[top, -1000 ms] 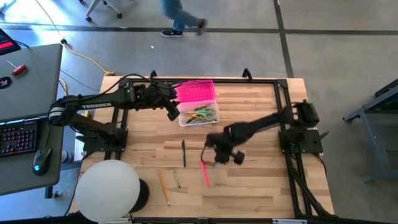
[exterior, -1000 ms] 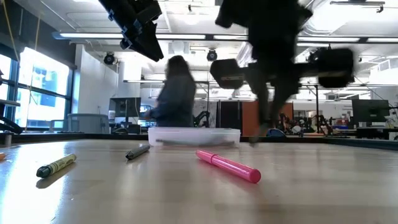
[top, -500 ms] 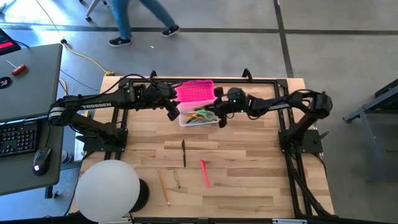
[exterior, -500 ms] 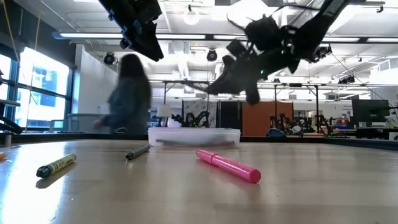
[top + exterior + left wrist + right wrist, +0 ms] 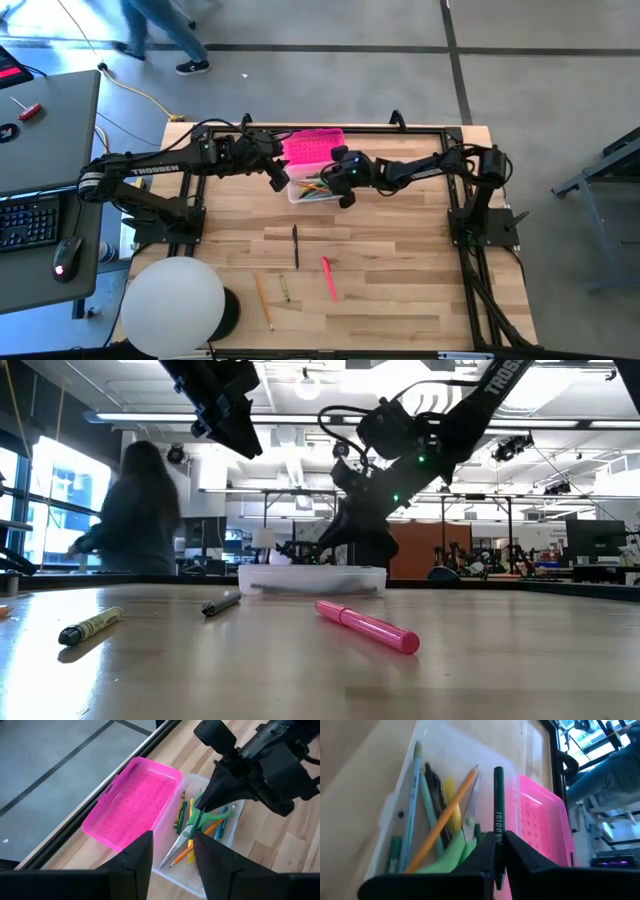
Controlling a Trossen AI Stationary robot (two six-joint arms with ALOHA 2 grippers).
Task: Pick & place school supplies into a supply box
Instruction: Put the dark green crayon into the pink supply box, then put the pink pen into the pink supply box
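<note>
Step in hand: dark green pen w/ white lettering (image 5: 498, 820) is held over the clear plastic supply box base (image 5: 318, 187); drop into it is judged to be next.
Right gripper (image 5: 343, 183): fingers pinched on the green pen, which juts out past the tips; poised above the box, approx. over the middle in the high view.
Left gripper (image 5: 277, 176): fingers part open, nothing held; parked just beside the box's end, by the hinged bright pink dotted lid (image 5: 131, 802).
How to do it well: pen should be lined up w/ the box's long axis before release, tip kept low so no bounce out; release is best made clear of the lid side. Slim, smooth barrel is likely to roll, so a gentle let-go is advised.
Box contents: orange-wood pencil (image 5: 440, 822), green pens and green-handled scissors w/ metal blades (image 5: 200, 826) are laid loosely, criss-crossed.
Materials: base translucent, thin-walled, glossy; lid opaque, stippled, lying open flat on the pale wooden table (image 5: 400, 270).
Left to fetch: pink marker (image 5: 329, 278), black pen (image 5: 296, 246), yellow pencil (image 5: 264, 301), small olive marker (image 5: 284, 289), all well apart from the box.
</note>
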